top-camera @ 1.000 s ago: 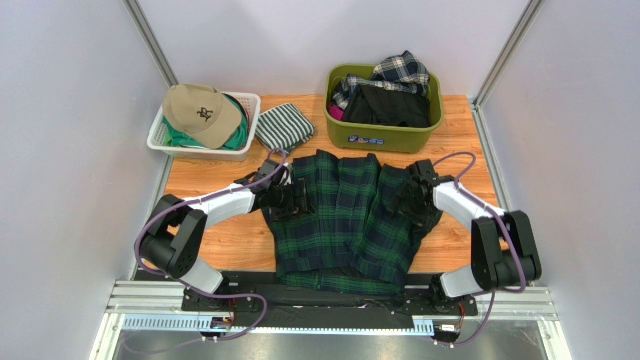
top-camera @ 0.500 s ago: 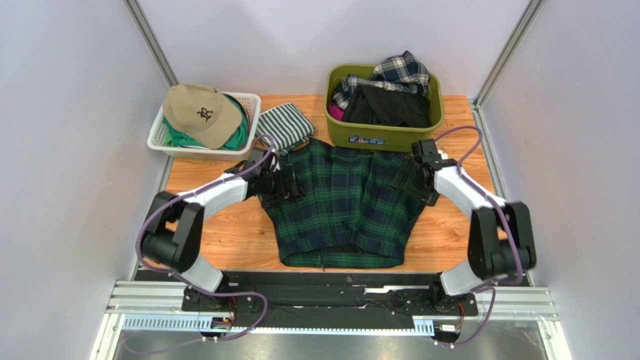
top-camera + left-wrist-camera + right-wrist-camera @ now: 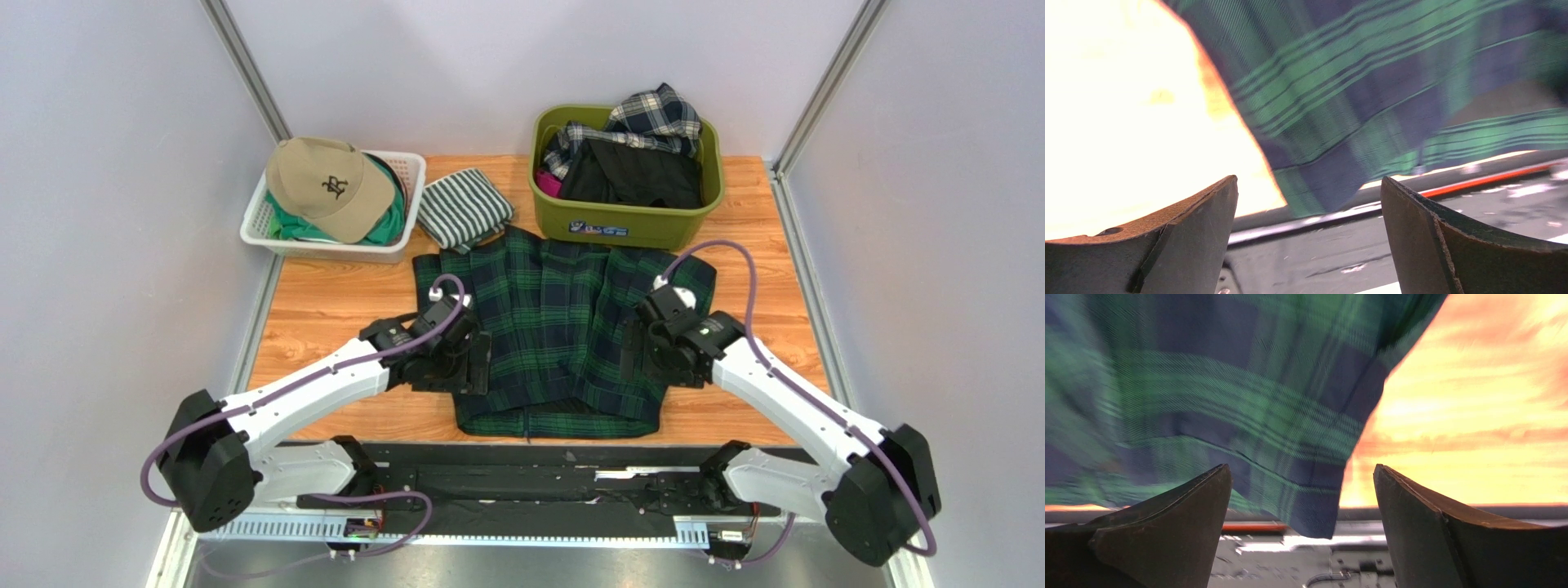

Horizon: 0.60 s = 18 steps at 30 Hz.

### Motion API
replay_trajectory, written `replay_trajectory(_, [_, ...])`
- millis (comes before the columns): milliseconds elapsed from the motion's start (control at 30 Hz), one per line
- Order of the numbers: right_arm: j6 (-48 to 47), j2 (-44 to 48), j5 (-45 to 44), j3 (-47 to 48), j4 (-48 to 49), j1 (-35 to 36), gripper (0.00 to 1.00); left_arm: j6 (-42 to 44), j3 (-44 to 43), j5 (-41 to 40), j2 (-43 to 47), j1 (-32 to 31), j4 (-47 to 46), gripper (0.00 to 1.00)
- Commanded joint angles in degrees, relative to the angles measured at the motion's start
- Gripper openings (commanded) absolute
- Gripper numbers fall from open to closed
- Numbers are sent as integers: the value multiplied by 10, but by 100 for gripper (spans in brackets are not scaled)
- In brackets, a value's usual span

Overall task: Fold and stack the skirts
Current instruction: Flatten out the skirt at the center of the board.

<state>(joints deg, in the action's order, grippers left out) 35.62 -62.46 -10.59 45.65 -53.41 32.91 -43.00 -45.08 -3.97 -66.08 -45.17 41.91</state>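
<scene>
Green tartan skirt on table

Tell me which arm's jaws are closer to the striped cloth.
Left. The left arm has its jaws at the tartan skirt's left edge, straight toward the robot from the striped cloth; the right arm has them at the skirt's right edge, farther off.

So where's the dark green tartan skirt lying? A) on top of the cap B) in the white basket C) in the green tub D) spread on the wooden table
D: the tartan skirt lies spread on the table, outside the green tub and the white basket.
</scene>
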Motion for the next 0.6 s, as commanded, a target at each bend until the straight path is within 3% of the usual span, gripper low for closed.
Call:
replay_trajectory(0, [48,-37,-32,-16,-19,43,90,-48,4,-43,-31,-27,43,93])
replay_trajectory(167, [70,-64,-15,-45,1,46,88,-53,17,-33,-69,-31,23,90])
replay_trajectory(233, [79,-67,-14,-58,10,46,82,-61,28,-43,-82,-31,19,82])
replay_trajectory(400, [86,-67,0,-72,22,46,62,-67,45,-46,-94,-31,9,53])
replay_trajectory(433, [92,-66,0,-77,21,46,52,-68,48,-46,-95,-31,7,47])
replay_trajectory(567, [106,-57,0,-100,15,35,40,-75,52,-53,-84,-32,5,23])
